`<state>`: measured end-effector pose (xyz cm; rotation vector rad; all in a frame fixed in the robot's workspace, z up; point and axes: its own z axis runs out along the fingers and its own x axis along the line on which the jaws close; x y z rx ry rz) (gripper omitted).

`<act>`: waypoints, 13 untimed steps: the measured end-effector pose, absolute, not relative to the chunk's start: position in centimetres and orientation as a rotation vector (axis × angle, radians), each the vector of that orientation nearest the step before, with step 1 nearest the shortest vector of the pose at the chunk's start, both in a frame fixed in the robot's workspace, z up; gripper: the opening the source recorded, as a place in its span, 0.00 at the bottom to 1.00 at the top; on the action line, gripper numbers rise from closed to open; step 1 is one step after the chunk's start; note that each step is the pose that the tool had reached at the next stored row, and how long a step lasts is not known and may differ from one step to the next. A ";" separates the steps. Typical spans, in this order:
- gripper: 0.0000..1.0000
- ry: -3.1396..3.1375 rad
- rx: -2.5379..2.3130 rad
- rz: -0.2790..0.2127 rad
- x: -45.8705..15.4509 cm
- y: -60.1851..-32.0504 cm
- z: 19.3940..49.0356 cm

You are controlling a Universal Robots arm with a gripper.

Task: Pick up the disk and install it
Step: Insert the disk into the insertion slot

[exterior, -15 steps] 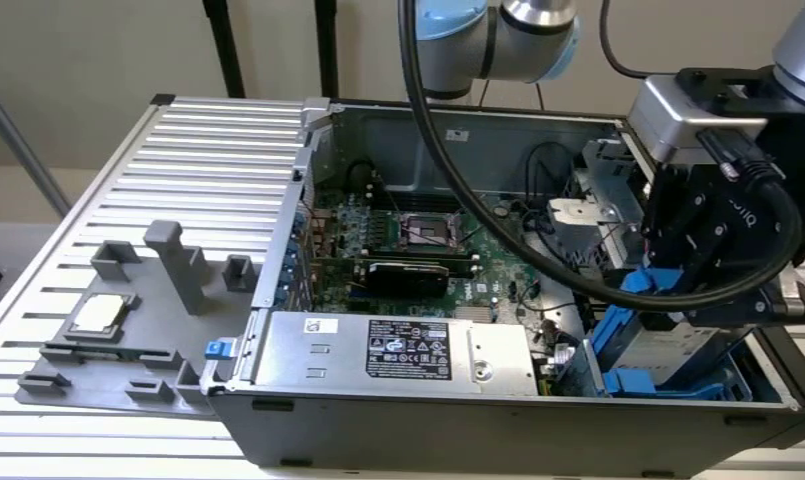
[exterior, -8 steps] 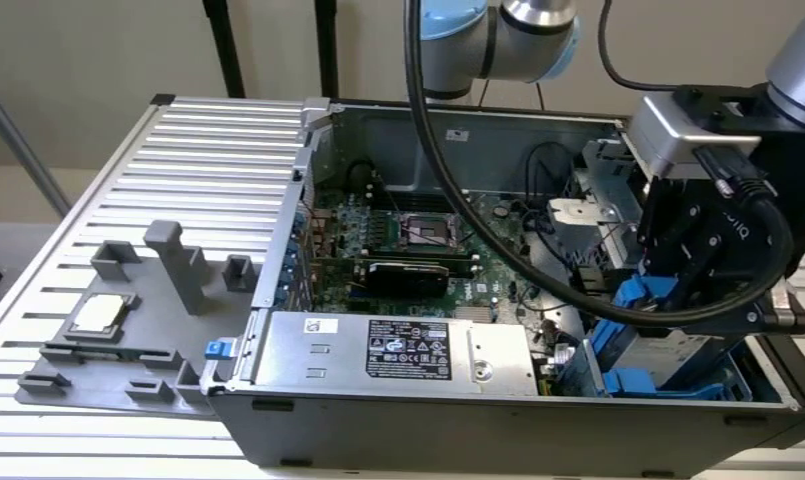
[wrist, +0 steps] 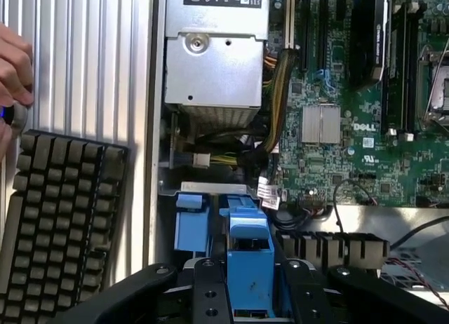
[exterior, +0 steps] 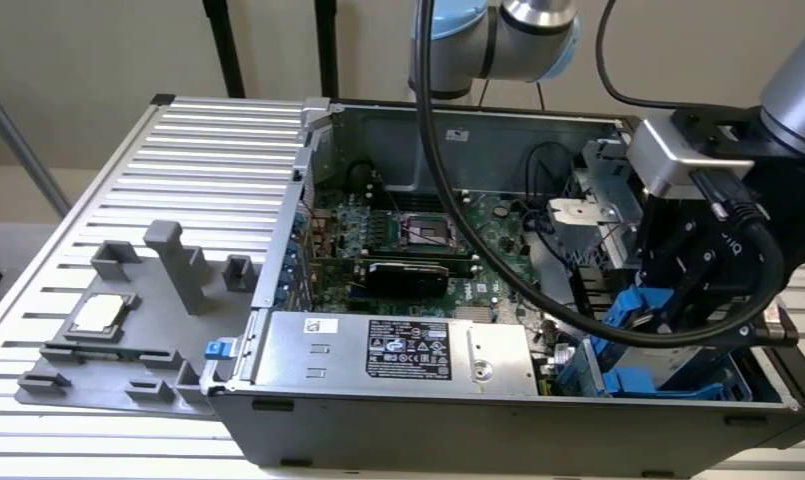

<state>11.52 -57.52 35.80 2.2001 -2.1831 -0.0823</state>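
The end effector (exterior: 658,318) (wrist: 249,299) is clamped on the disk (wrist: 249,250) by its blue carrier, at the drive bay in the near corner of the open computer case (exterior: 509,430), on the exterior view's right, just beside the silver power supply (exterior: 402,350). A person's hand (wrist: 12,75) is near a keyboard (wrist: 63,219) on the slatted desk (exterior: 202,140).

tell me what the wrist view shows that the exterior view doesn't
Wrist view's own: a black keyboard on the slatted table, with a person's hand beside it.
Exterior view's own: the grey fixture tray holding a small square chip, and the arm's black cable.
Shared: the open computer case, its silver power supply, the green motherboard, and the disk in its blue carrier, gripped by the tool.
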 end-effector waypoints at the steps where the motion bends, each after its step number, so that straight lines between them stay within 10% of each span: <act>1: 0.00 -2.183 2.200 -0.084 11.5 -57.5 35.7; 10: 0.00 -2.181 2.199 -0.087 11.5 -57.6 34.7; 11: 1.00 -2.181 2.198 -0.086 11.5 -57.6 34.7; 13: 1.00 -2.181 2.198 -0.086 11.5 -57.6 34.6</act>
